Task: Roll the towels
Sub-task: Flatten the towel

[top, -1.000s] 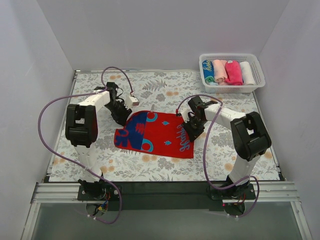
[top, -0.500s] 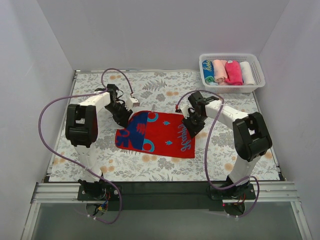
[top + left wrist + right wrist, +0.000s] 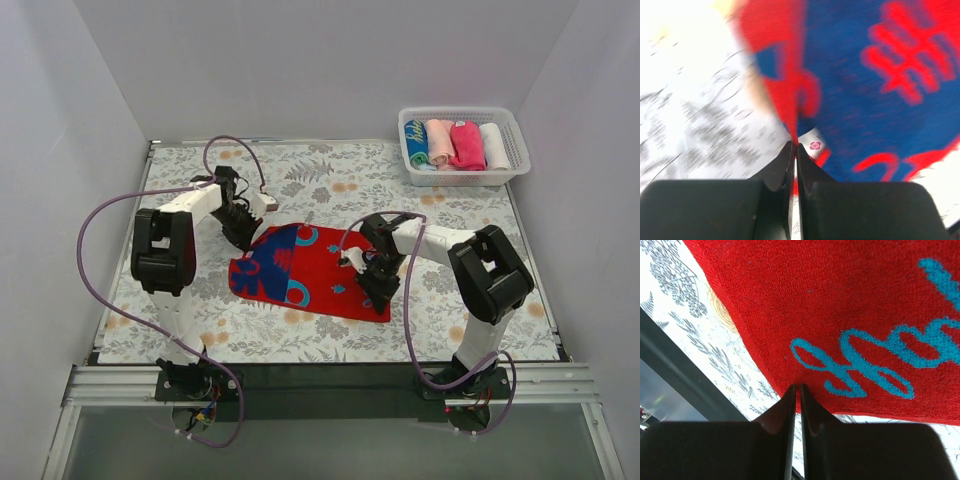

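Note:
A red towel [image 3: 320, 268] with blue and teal marks lies spread on the floral table cloth, its left part folded over and showing blue [image 3: 268, 262]. My left gripper [image 3: 246, 232] is shut on the towel's far left edge; in the left wrist view its jaws pinch the red hem [image 3: 796, 141]. My right gripper [image 3: 372, 280] is shut on the towel's right edge; the right wrist view shows the jaws closed on red cloth [image 3: 798, 386] beside teal lettering [image 3: 875, 365]. A hot-pink towel [image 3: 466, 143] sits rolled in the basket.
A white slotted basket [image 3: 513, 140] at the back right holds several rolled towels: blue-teal [image 3: 416, 143], pale pink [image 3: 440, 141], hot-pink and white [image 3: 494, 145]. The grey-and-orange floral cloth [image 3: 330, 175] covers the table. A dark rail [image 3: 320, 378] runs along the near edge.
My right gripper has moved toward the near side along the towel's right edge. My left gripper has stayed near the far left corner and has now closed.

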`<state>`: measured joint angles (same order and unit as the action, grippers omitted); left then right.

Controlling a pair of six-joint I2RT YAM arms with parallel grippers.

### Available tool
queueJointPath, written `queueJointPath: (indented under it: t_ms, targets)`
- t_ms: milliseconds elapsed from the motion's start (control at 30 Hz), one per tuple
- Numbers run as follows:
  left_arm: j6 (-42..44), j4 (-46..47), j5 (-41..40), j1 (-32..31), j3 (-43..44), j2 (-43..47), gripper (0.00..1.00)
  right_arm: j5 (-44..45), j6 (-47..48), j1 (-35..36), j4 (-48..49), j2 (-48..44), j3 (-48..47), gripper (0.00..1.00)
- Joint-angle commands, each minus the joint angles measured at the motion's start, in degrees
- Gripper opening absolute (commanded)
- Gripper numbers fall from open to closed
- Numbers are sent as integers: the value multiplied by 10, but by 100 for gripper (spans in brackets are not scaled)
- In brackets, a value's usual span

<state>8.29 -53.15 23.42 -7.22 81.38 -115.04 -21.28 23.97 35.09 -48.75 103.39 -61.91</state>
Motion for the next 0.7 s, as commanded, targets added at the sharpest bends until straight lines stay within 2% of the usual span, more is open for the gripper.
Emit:
queueJointPath:
  t_ms: [0, 33, 133, 300, 433, 467, 567, 600, 633, 667]
  targets:
    - [2, 43, -119, 0, 12, 63, 0, 85, 24, -4, 4, 23, 33, 11]
    - [17, 56, -178, 0, 10, 79, 0, 119, 26, -3, 11, 25, 37, 10]
    - [63, 123, -258, 0, 6, 93, 0, 151, 28, -6, 17, 23, 44, 9]
    - [74, 174, -265, 0, 65, 48, 0, 166, 35, -6, 16, 20, 31, 9]
    - [61, 158, -258, 0, 125, -4, 26, 170, 40, -6, 9, 17, 10, 12]
    - [59, 154, -250, 2, 137, -8, 40, 168, 42, -6, 6, 14, 6, 13]
    - [49, 135, -223, 15, 148, -4, 47, 139, 47, -11, -5, -1, -17, 25]
    - [41, 119, -192, 20, 152, 0, 47, 126, 47, -14, -9, -14, -25, 29]
    - [36, 113, -182, 26, 156, 0, 47, 97, 45, -21, -17, -22, -43, 36]
    - [31, 102, -161, 40, 163, -2, 46, 83, 44, -26, -20, -38, -51, 38]
